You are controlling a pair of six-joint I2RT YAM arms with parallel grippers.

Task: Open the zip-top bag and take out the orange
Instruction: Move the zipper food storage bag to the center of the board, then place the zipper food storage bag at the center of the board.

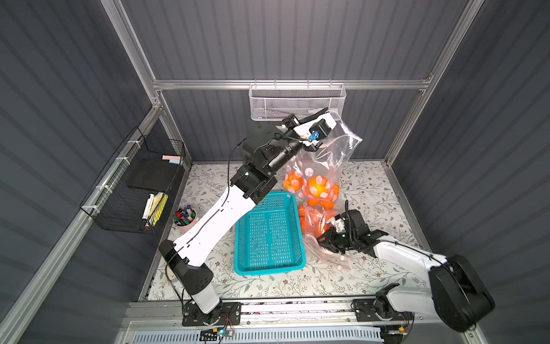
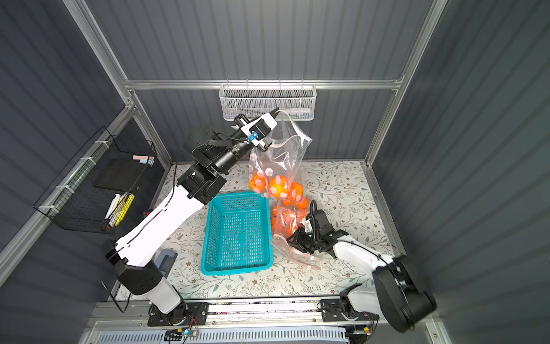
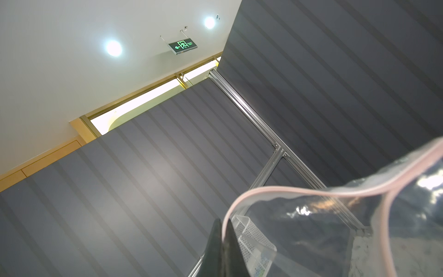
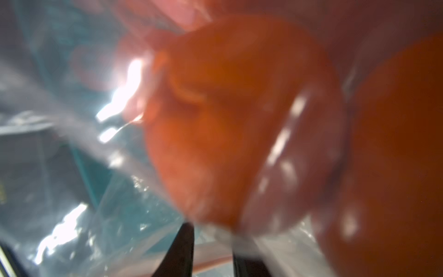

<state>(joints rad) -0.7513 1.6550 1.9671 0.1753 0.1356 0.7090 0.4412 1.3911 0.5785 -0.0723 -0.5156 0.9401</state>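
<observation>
A clear zip-top bag (image 1: 330,155) (image 2: 282,155) hangs above the table's back with several pink-dotted oranges (image 1: 317,187) (image 2: 278,184) at its bottom. My left gripper (image 1: 324,111) (image 2: 275,111) (image 3: 223,225) is shut on its pink zip strip (image 3: 287,189), and the mouth gapes. A second bag of oranges (image 1: 315,220) (image 2: 285,220) lies beside the basket. My right gripper (image 1: 321,241) (image 2: 290,241) (image 4: 213,242) is at this bag's near end, its jaws apart with film and a pink strip between them. A blurred orange (image 4: 215,120) sits just ahead.
A turquoise basket (image 1: 268,269) (image 2: 205,238) stands mid-table, left of the lying bag. A white mesh basket (image 1: 297,101) hangs on the back wall just behind the left gripper. A black wire rack (image 1: 134,184) is on the left wall, with a cup of markers (image 1: 184,217) below it.
</observation>
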